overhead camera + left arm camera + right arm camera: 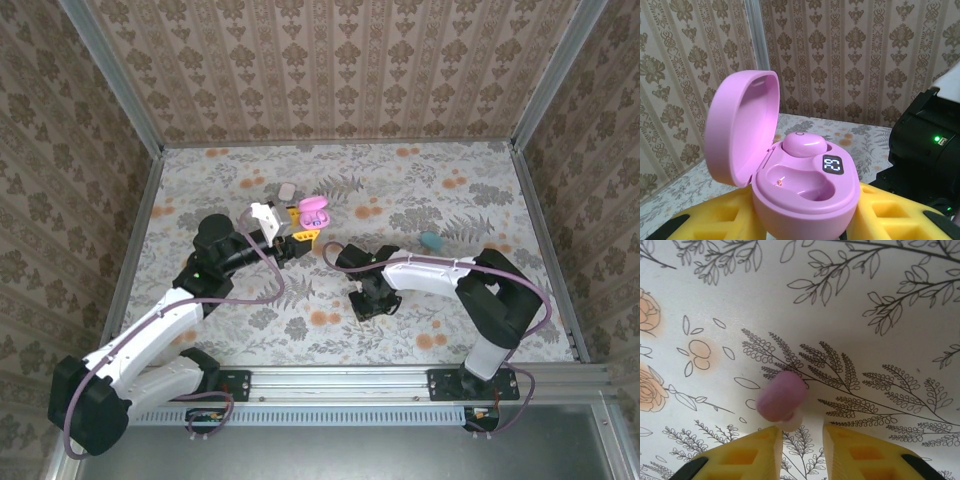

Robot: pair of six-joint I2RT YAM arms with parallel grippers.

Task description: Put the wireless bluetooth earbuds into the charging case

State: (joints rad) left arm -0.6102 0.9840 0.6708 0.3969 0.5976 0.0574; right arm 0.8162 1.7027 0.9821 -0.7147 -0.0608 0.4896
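Pickup step. L gripper (298, 240) clamps the open case (805, 190); seated bud (802, 145) in, 2nd slot empty. R gripper (802, 450) jaws narrow but apart at loose bud (781, 396) on table (890, 315), prob. not pinched yet. Next: centre on it, close, carry to slot.

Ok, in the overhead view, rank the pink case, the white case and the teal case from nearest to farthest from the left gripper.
1. pink case: open, held in the left gripper.
2. white case: just beyond it, slightly to the left.
3. teal case: far off on the right side.
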